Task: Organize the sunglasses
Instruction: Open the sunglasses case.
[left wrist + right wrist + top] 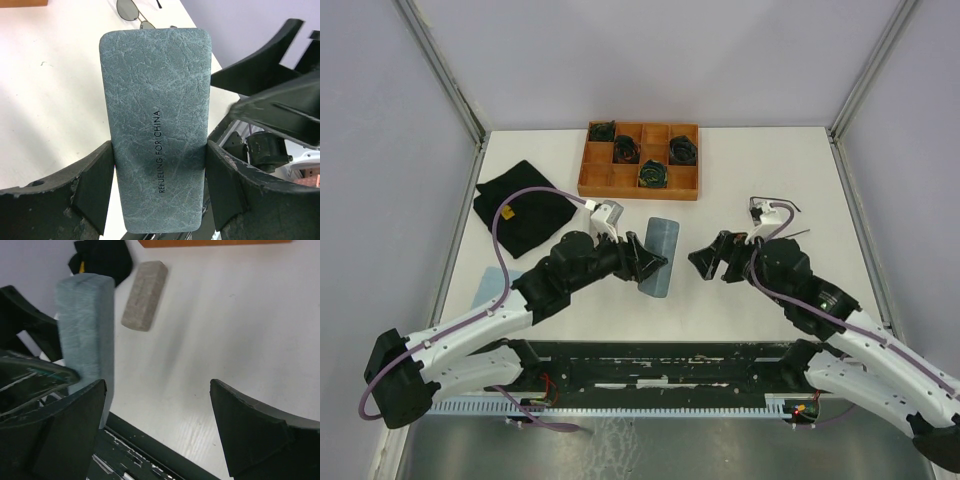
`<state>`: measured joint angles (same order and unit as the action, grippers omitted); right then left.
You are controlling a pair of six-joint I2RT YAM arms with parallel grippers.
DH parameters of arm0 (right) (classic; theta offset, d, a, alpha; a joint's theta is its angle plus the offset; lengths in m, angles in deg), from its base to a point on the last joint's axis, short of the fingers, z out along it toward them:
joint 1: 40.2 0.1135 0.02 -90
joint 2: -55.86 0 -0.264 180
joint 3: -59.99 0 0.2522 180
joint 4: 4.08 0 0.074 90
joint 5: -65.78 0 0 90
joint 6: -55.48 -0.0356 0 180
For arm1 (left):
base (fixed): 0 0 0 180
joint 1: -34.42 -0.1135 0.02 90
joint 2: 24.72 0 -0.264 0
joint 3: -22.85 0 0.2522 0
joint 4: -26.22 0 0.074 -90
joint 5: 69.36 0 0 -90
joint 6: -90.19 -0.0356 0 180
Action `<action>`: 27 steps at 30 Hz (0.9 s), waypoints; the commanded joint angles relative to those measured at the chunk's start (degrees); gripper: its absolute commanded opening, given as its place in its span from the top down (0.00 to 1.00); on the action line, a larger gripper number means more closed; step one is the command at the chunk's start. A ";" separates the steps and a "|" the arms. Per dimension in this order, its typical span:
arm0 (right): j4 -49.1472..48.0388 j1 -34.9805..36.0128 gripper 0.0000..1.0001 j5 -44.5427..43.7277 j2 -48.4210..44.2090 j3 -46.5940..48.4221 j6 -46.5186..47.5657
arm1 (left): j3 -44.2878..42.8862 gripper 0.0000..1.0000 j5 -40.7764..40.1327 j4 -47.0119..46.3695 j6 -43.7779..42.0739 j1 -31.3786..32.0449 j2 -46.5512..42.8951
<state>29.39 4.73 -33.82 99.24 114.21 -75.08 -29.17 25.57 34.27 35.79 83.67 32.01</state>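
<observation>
A blue-grey oblong case (155, 125) printed with dark lettering sits between the fingers of my left gripper (160, 170), which is shut on its two long sides. From above, that gripper (650, 262) holds the case (660, 250) at the table's middle front. My right gripper (706, 262) faces it from the right, a short gap away. In the right wrist view the case (85, 325) stands on edge just left of my right gripper (157, 390), which is open and holds nothing. A pair of thin dark wire-framed sunglasses (772, 210) lies behind the right arm, and the sunglasses (131, 10) also show beyond the case.
A wooden compartment tray (590, 182) at the back holds several dark green coiled bundles (653, 174). A black cloth (525, 208) lies at the left. A grey case (145, 295) rests on the table near the cloth. The dark base rail (650, 365) runs along the near edge.
</observation>
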 commanded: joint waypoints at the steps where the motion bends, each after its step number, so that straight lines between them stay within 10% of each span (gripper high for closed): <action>1: -5.70 -0.10 0.07 6.54 -0.69 0.19 1.79 | -1.53 0.97 -2.47 -3.42 0.27 -0.08 -1.24; 27: -11.21 -0.10 0.07 9.61 7.87 0.84 -0.30 | -1.15 0.97 1.42 -6.14 0.54 -0.09 -0.38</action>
<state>20.84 4.69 -22.92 106.25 114.21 -75.05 -29.17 24.85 33.87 35.76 83.67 32.03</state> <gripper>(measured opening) 0.932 0.733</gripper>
